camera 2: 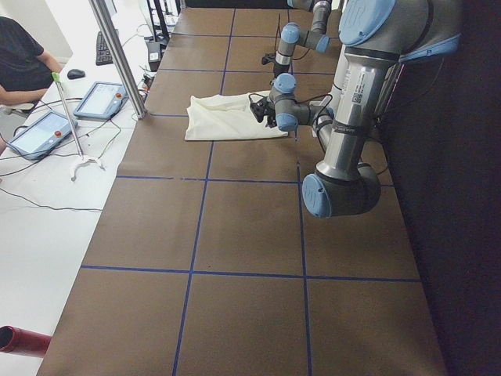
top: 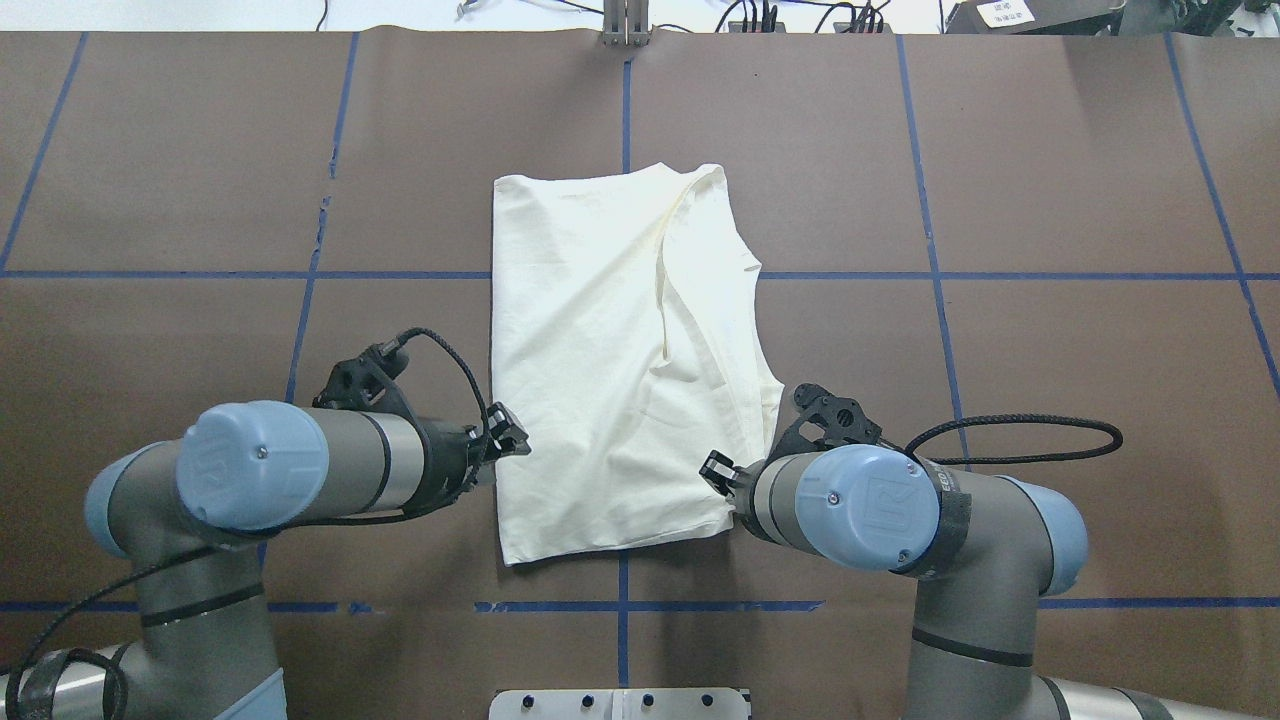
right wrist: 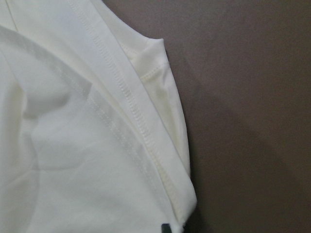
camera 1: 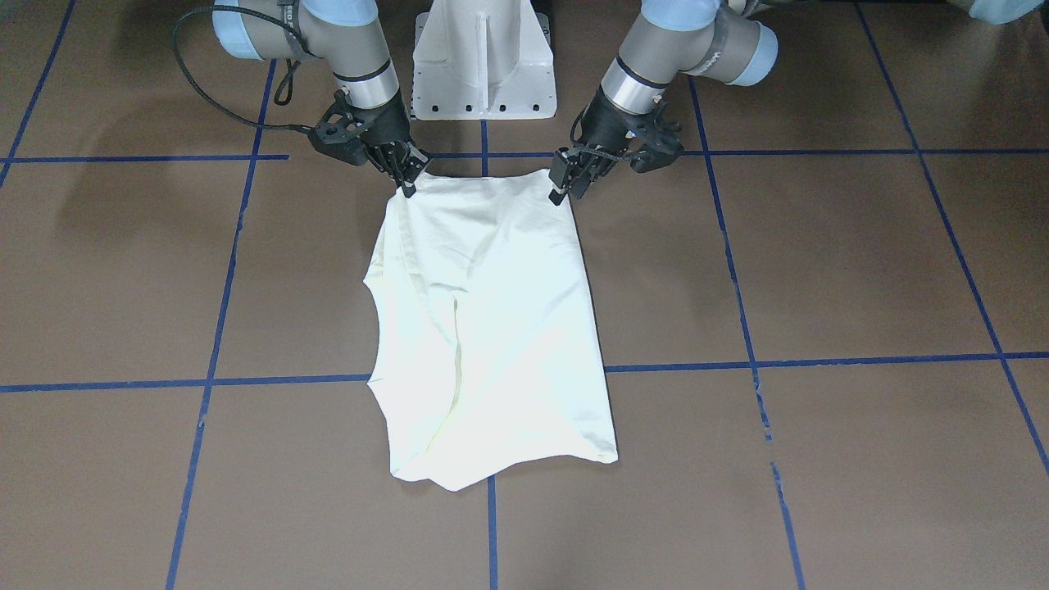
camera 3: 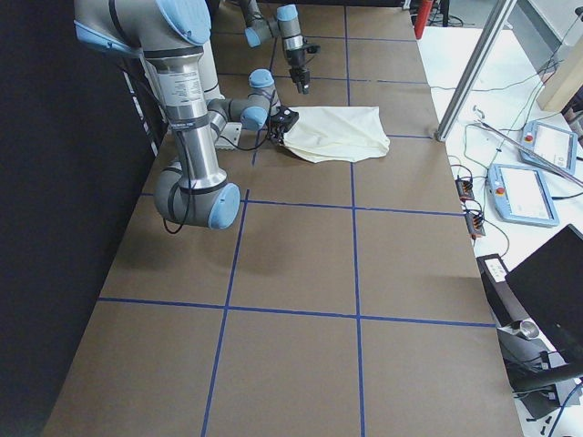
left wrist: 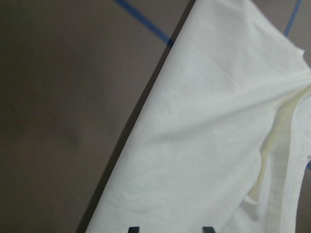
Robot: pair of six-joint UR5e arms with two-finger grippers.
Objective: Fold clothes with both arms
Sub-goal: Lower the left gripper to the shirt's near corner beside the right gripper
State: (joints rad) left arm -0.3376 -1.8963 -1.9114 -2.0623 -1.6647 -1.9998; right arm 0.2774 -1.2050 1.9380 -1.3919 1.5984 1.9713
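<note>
The clothes are one cream-white shirt [camera 1: 492, 311] lying plain side up on the brown table [top: 1000, 400], folded into a long strip with a crease along its length. My left gripper [top: 508, 435] hovers at the strip's near left edge. In the left wrist view two dark fingertips [left wrist: 132, 229] stand apart over the cloth [left wrist: 209, 136], so it is open. My right gripper [top: 718, 470] sits at the near right corner. The right wrist view shows the stitched hem [right wrist: 141, 121] and only one fingertip [right wrist: 165, 227], but the gripper is closed on the cloth.
The white pedestal base [camera 1: 483, 61] stands just behind the shirt's near edge. Blue tape lines [top: 930, 275] grid the table. Beyond the far edge a metal post [camera 2: 117, 59], control tablets [camera 2: 100, 100] and a seated person [camera 2: 19, 66] occupy a white desk.
</note>
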